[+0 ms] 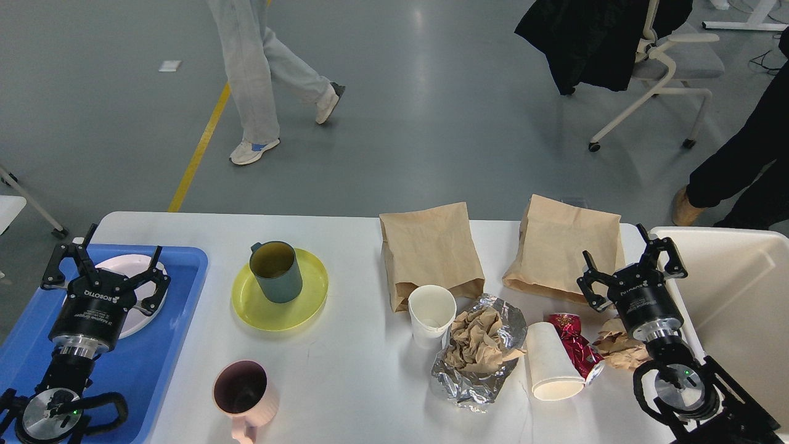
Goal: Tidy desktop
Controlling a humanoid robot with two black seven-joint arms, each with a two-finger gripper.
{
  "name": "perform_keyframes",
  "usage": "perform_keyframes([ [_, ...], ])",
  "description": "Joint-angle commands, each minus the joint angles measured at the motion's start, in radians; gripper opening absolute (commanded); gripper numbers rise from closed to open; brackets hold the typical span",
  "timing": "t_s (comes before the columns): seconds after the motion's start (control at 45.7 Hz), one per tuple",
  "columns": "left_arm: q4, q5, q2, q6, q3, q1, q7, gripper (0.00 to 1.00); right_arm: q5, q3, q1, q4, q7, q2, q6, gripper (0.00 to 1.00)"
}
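Note:
The white desktop [351, 376] holds dishes and litter. My left gripper [106, 254] hangs open above a white plate [137, 308] lying in the blue tray [179, 320] at the left. My right gripper [630, 260] stands open with nothing in it, over the right brown paper bag [564, 243] and beside the cream bin [739, 308]. A grey-green mug [276, 271] stands on a yellow plate [302, 305]. A pink mug [243, 391] sits near the front edge.
A second brown bag [428, 250] lies mid-table, with an upright white paper cup [431, 314], crumpled foil and brown paper [478, 351], a tipped paper cup [548, 361], a crushed red can [576, 345] and a brown paper wad [619, 348]. People and a chair [666, 68] are beyond the table.

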Motion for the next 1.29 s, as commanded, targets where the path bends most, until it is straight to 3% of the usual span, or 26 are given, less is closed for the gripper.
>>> perform_keyframes([
  [0.0,0.002,0.001,0.001,-0.005,0.0,0.001,0.0,0.96,0.0,0.0,0.0,0.0,0.0,0.0,0.0,1.0],
  [0.46,0.004,0.001,0.013,0.01,0.027,-0.031,-0.001,0.96,0.0,0.0,0.0,0.0,0.0,0.0,0.0,1.0],
  [0.591,0.005,-0.002,0.129,0.024,0.154,-0.062,-0.001,0.96,0.0,0.0,0.0,-0.002,0.0,0.0,0.0,1.0],
  [0.744,0.017,-0.002,0.352,0.099,0.504,-0.263,0.002,0.96,0.0,0.0,0.0,0.0,0.0,0.0,0.0,1.0],
  [0.897,0.094,-0.001,0.498,0.09,1.045,-0.585,-0.001,0.96,0.0,0.0,0.0,0.0,0.0,0.0,0.0,1.0],
  [0.941,0.094,0.001,0.507,0.087,1.203,-0.68,-0.003,0.96,0.0,0.0,0.0,0.0,0.0,0.0,0.0,1.0],
  [0.963,0.094,0.001,0.516,0.084,1.394,-0.808,-0.003,0.96,0.0,0.0,0.0,0.0,0.0,0.0,0.0,1.0],
  [1.116,0.093,0.002,0.508,0.07,1.959,-1.221,0.006,0.96,0.0,0.0,0.0,0.0,0.0,0.0,0.0,1.0],
  [1.204,0.087,0.002,0.427,0.07,2.236,-1.396,0.0,0.96,0.0,0.0,-0.001,0.001,0.0,-0.002,0.0,1.0],
  [1.269,0.082,-0.002,0.34,0.07,2.359,-1.472,0.011,0.96,0.0,0.0,-0.001,0.001,0.0,-0.002,0.0,1.0],
])
